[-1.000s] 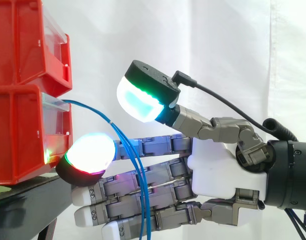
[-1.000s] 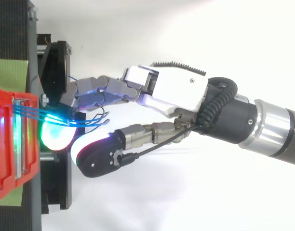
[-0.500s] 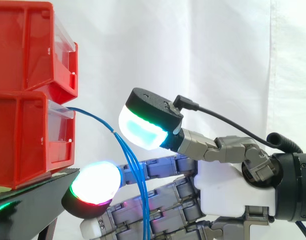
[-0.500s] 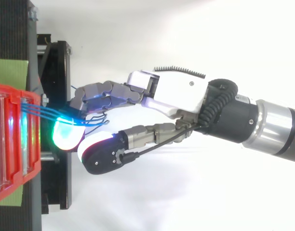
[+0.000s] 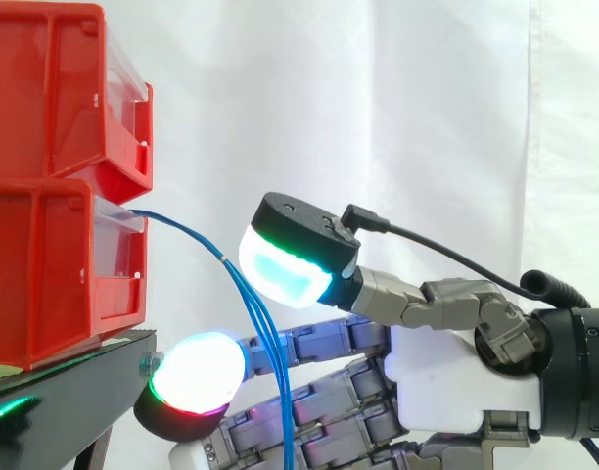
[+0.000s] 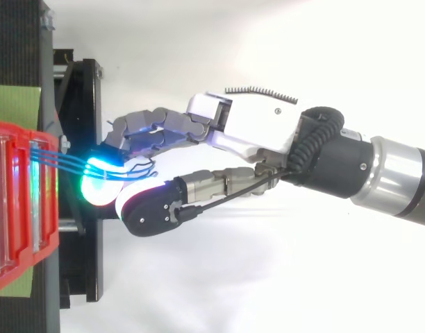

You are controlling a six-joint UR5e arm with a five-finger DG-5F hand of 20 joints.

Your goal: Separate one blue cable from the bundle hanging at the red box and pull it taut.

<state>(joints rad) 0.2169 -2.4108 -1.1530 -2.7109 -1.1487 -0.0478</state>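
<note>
Two red bins (image 5: 45,264): stacked at the left on a black stand (image 5: 74,377), before a white curtain (image 5: 407,98).
Blue cables (image 5: 224,261): a thin bundle leaves the front of the lower bin, arcs out to the right and hangs down, the strands fanning slightly as they fall.
Cable path: through the gap between the raised thumb pad (image 5: 285,269) and the glowing fingertip (image 5: 197,377) below it, crossing in front of the fingers (image 5: 319,343).
Robot hand (image 5: 456,377): enters from the right, fingers stretched toward the stand, thumb held apart above them — open, pinching nothing.
From above: the strands run side by side from the bin across the cyan-green pad (image 6: 101,189) — whether one is separated, I cannot tell.
</note>
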